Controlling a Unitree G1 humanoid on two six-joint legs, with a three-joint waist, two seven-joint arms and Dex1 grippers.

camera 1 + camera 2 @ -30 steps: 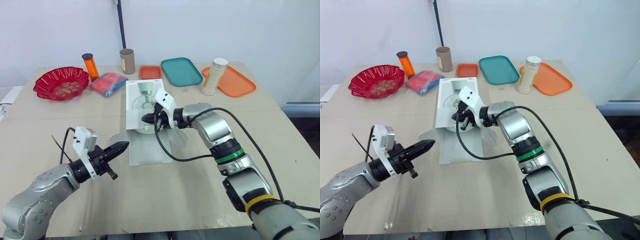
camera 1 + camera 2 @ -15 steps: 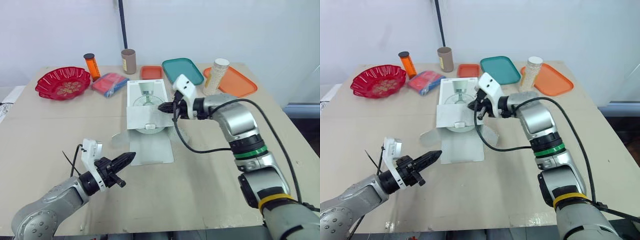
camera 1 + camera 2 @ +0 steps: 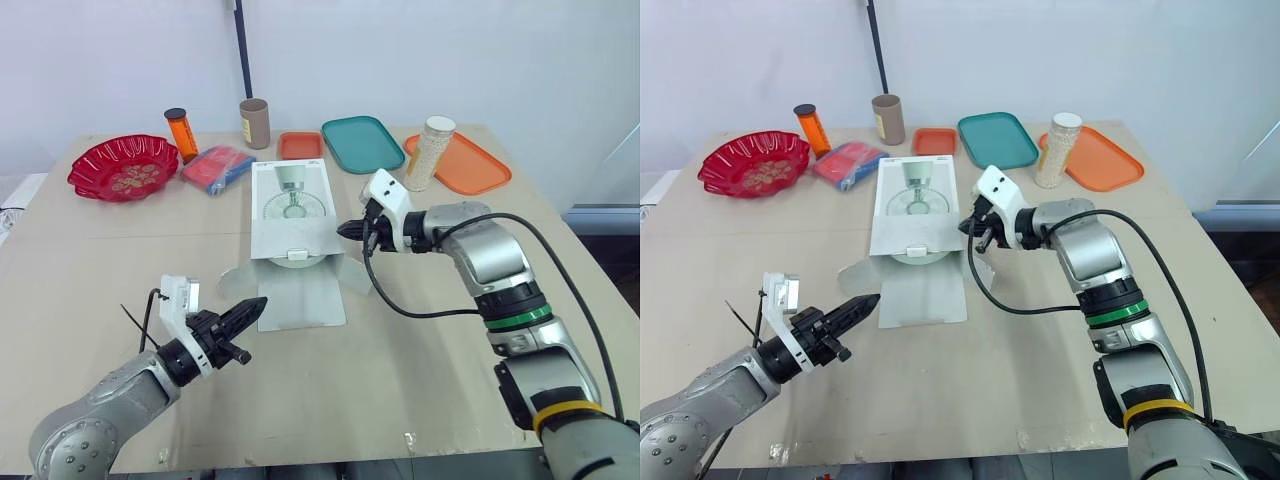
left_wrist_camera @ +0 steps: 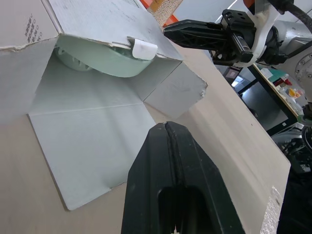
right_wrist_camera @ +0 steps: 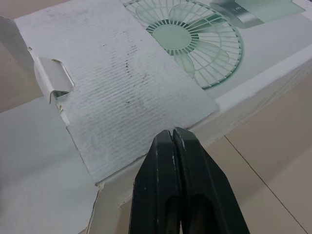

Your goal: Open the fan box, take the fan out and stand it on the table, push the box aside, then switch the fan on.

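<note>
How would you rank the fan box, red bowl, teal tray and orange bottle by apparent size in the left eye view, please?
1. fan box, nearer the camera
2. red bowl
3. teal tray
4. orange bottle

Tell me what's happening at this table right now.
A two-armed robot is working on a white fan box lying flat on the table. The box's near end is open with its flaps spread on the tabletop. The pale green fan sits inside, not yet taken out. The right gripper, shut and empty, is at the box's right edge by the opening. The left gripper, also shut and empty, points at the left edge of the front flap.
</note>
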